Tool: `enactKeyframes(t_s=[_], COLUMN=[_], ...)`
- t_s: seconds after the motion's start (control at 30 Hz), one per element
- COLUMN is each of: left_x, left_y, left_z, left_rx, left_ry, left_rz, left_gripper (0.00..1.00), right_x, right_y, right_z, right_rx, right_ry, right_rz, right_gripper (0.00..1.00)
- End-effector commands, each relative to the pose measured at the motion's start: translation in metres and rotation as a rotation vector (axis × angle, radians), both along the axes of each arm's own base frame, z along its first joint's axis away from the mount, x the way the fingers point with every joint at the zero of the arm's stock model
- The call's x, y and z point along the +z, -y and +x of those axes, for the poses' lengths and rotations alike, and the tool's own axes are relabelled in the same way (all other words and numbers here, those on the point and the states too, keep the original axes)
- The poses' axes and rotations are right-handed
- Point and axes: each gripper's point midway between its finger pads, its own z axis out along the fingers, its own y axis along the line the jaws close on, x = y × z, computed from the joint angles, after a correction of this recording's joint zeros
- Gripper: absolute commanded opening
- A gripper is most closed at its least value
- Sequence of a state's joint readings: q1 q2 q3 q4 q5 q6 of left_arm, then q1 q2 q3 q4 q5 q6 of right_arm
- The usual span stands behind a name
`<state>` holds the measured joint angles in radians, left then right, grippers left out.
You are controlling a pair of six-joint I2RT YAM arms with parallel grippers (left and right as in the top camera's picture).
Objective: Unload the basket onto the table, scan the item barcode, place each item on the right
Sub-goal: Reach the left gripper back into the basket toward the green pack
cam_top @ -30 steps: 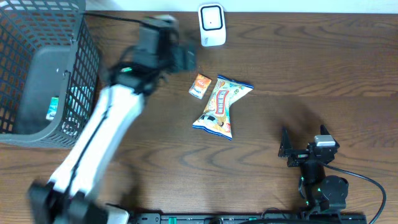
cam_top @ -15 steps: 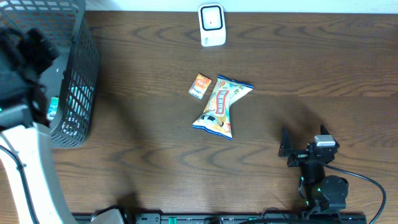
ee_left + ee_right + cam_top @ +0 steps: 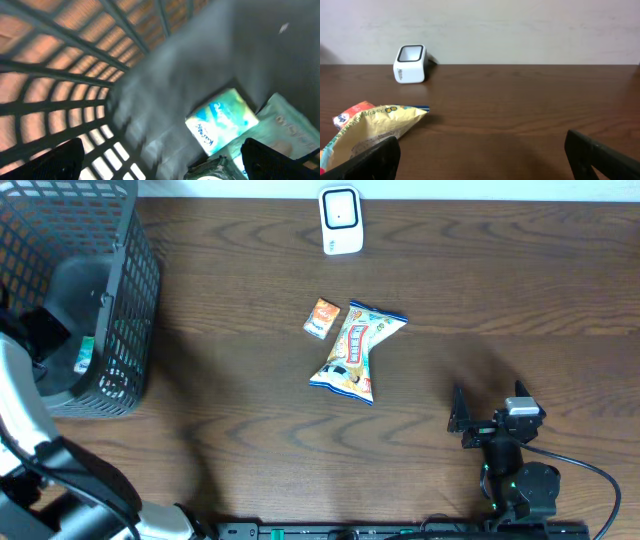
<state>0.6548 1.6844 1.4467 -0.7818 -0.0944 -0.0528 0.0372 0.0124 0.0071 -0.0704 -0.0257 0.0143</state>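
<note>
Overhead, left to right.

Far left: black wire basket (image 3: 140,290). The left arm reaches up from the lower left corner and into it.

Left wrist view: left fingers (image 3: 57,160) spread wide, only the tips visible at the bottom corners, nothing between them. Below them, teal-and-white packets (image 3: 222,122) lie flat on the basket floor, toward the lower right of that frame.

Centre of the counter (image 3: 200,400): small orange packet (image 3: 322,317), and just beside it on the right a yellow snack bag (image 3: 357,350). The two look close to touching, but I cannot tell if they do. The bag's long axis runs from upper right to lower left of the frame, pinched narrow at the middle. White barcode scanner (image 3: 340,220) sits at the top centre, well apart from both.

Lower right: right fingers (image 3: 457,410), spread, empty, pointing toward the top of the frame. The snack bag lies up and to the left of them. Right wrist view agrees: the bag's end sits at the left edge, the scanner beyond it in the upper left.

Judgement: a packet in the basket looks like the next item to scan, since the left fingers are open above the packets there. Nothing is in hand yet. The right arm is clearly nearer to the snack bag and the orange packet; the left is already in the basket. A reach from the right would meet the bag side-on, so closing across its narrow waist looks the likeliest hold. No barcode face is visible from here.
</note>
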Motion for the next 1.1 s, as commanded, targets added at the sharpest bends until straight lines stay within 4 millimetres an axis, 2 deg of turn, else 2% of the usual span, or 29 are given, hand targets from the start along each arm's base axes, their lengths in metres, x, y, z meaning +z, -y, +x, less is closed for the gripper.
enactKeyframes(t_s=[0.0,0.53,0.67,0.83,0.93,1.07], left_x=[-0.032,-0.112,-0.121,-0.124,-0.128,-0.137], left_y=[0.012,0.016,0.019,0.04,0.047,0.049], left_z=[0.006,0.008,0.011,0.035,0.04,0.038], left_rx=[-0.113,-0.132,-0.139,-0.199,-0.199,-0.154], left_ry=[-0.047,-0.178,-0.176,-0.049,-0.025,-0.034], left_rz=[-0.091,-0.231,-0.255,-0.376,-0.419,-0.448], left_gripper=[0.98,1.0,0.98,0.98,0.89,0.85], right_x=[-0.001,-0.001,-0.001,-0.001,-0.001,-0.001], right_y=[0.0,0.0,0.0,0.0,0.0,0.0], right_z=[0.0,0.0,0.0,0.0,0.0,0.0], right_rx=[-0.003,-0.003,-0.003,-0.003,-0.003,-0.003], right_ry=[-0.001,-0.001,-0.002,-0.001,-0.002,-0.001], right_rz=[0.01,0.01,0.01,0.01,0.01,0.01], right_gripper=[0.99,0.99,0.99,0.99,0.99,0.99])
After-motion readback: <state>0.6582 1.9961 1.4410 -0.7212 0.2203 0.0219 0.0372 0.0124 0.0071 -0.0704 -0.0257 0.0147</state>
